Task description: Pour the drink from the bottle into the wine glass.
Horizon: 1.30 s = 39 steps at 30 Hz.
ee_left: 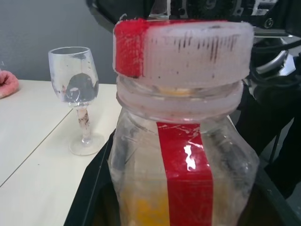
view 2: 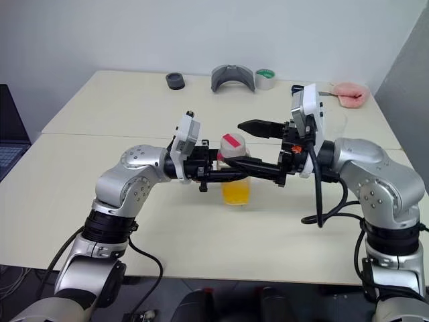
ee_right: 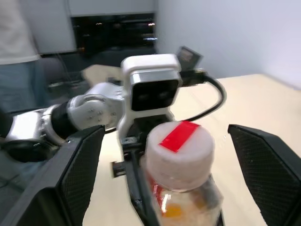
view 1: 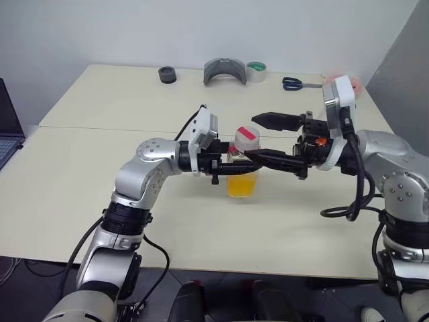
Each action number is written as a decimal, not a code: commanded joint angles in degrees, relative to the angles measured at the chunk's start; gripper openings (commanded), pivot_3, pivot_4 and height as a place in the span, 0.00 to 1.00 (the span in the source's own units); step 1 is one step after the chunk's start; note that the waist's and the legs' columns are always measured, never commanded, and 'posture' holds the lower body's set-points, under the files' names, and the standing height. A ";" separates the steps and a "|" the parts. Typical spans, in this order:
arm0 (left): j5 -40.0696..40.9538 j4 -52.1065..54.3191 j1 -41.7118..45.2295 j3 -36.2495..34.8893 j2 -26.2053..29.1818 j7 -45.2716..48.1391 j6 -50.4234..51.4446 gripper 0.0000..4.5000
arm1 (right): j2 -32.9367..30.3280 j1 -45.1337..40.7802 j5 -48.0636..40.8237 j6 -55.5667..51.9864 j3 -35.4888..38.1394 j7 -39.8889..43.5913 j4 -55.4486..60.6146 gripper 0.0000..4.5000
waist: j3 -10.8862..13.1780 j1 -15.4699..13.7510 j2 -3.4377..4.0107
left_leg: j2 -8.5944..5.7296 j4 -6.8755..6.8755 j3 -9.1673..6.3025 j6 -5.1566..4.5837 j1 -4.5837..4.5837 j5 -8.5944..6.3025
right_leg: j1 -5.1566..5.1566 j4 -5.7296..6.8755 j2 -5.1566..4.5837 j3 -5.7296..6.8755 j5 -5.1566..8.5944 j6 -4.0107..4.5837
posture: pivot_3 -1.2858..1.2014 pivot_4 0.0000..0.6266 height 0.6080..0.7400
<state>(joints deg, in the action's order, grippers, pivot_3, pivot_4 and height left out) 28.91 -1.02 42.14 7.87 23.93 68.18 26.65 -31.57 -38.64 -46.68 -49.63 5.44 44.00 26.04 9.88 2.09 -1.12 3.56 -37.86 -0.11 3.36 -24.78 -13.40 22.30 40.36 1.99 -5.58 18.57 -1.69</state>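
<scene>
the left arm reaches in from the robot's left with its forearm level over the table (view 1: 100, 201), and the left gripper (view 1: 224, 164) points sideways toward the other arm, its black fingers clamped on the body of the bottle (view 1: 242, 168), which it holds upright above the tabletop near the middle. the bottle's pale cap (view 1: 246, 137) with its red strip is on, and the orange-yellow drink (view 1: 241, 185) sits in the lower part of the bottle. the right arm comes in from the opposite side, also level, with its wrist bent so the right gripper (view 1: 258, 137) points back toward the left one. its two fingers are spread wide, one on each side of the cap without touching it; in the right wrist view both stand clear of the cap. the wine glass (ee_left: 77, 96) stands upright on the table well apart from the bottle. along the far edge of the table lie a roll of tape (view 1: 256, 71), scissors (view 1: 299, 83) and a small dark ring (view 1: 167, 74).
</scene>
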 commanded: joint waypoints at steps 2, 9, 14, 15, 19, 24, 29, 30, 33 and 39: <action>-0.04 0.19 2.55 -1.22 -0.71 -0.19 -2.61 0.41 | 3.32 1.09 4.29 1.02 0.45 -13.17 6.26 0.99 | 0.00 -0.14 0.00 | 0.00 -0.02 -0.01 0.00 0.00 0.00 | -0.01 0.02 0.00 0.02 0.00 -0.01 | 0.52 0.24 1.00; -0.26 -0.09 2.47 -1.30 -0.57 -0.08 -3.13 0.41 | 5.83 3.06 3.28 0.07 -0.30 -18.36 10.04 0.99 | 0.00 -0.22 0.00 | -0.02 -0.01 0.00 0.00 -0.01 0.00 | 0.00 0.01 0.00 0.00 0.00 -0.01 | 0.52 0.24 1.00; -0.40 -0.44 2.70 -1.26 -0.75 -0.13 -3.41 0.41 | 5.75 4.06 1.48 0.22 -0.28 -17.84 10.27 0.99 | 0.00 -0.19 0.00 | -0.02 -0.01 0.01 0.00 -0.01 0.00 | 0.00 0.01 0.00 -0.02 0.01 -0.01 | 0.52 0.24 1.00; -0.43 -0.48 2.72 -1.26 -0.74 -0.10 -3.42 0.41 | 5.61 4.13 0.61 0.12 -0.12 -17.33 10.26 0.99 | 0.00 -0.18 0.00 | -0.01 -0.01 0.01 0.00 0.00 0.00 | 0.00 0.01 0.00 -0.01 0.01 -0.01 | 0.52 0.24 1.00; -0.52 -0.48 2.67 -1.21 -0.69 -0.02 -3.40 0.41 | 5.04 4.00 0.48 1.07 -0.93 -16.40 9.61 0.99 | 0.00 -0.20 0.00 | -0.02 -0.01 0.01 0.00 -0.01 0.00 | 0.00 0.01 0.00 -0.01 0.01 -0.01 | 0.52 0.24 1.00; -0.58 -0.24 2.59 -1.28 -0.55 -0.26 -3.22 0.41 | 5.29 3.41 2.67 3.34 -2.86 -15.81 7.60 0.99 | 0.00 -0.18 0.00 | -0.01 -0.01 0.00 0.00 0.00 0.00 | 0.00 0.01 0.01 -0.01 0.01 -0.01 | 0.52 0.24 1.00; -0.55 -0.27 2.89 -1.47 -0.43 -0.49 -2.95 0.41 | 5.54 3.54 3.54 4.43 -3.54 -15.98 6.47 0.99 | 0.00 -0.19 0.00 | -0.02 -0.01 0.01 0.00 -0.01 0.00 | 0.00 0.00 0.01 -0.01 0.01 -0.01 | 0.52 0.24 1.00; -0.49 -0.24 2.97 -1.50 -0.43 -0.55 -2.84 0.41 | 5.48 3.65 3.59 4.58 -3.59 -15.96 6.38 0.99 | 0.00 -0.19 0.00 | -0.01 -0.01 0.01 0.00 -0.01 0.00 | 0.00 0.00 0.01 -0.01 0.01 -0.01 | 0.52 0.24 1.00; -0.42 -0.34 3.18 -1.55 -0.42 -0.56 -2.73 0.41 | 5.27 3.77 3.36 4.65 -3.38 -15.90 6.06 0.99 | 0.00 -0.20 0.00 | -0.01 -0.01 0.01 0.00 -0.01 0.00 | 0.00 0.00 0.01 -0.01 0.01 -0.01 | 0.52 0.24 1.00; -0.53 -1.27 3.79 -1.52 -0.49 -0.22 -2.99 0.41 | 3.21 4.59 3.11 4.29 -1.74 -15.53 5.83 0.99 | 0.00 -0.21 0.00 | -0.02 -0.01 0.01 0.00 -0.01 0.00 | 0.00 0.00 0.01 -0.01 0.01 -0.01 | 0.52 0.24 1.00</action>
<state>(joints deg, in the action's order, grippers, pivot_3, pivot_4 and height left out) 27.86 -3.01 44.01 7.84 23.41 68.07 24.50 -27.59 -34.26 -43.36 -46.41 1.35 28.09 31.00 9.89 1.88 -1.12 3.55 -37.87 -0.10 3.36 -24.79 -13.40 22.30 40.36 1.99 -5.59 18.57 -1.70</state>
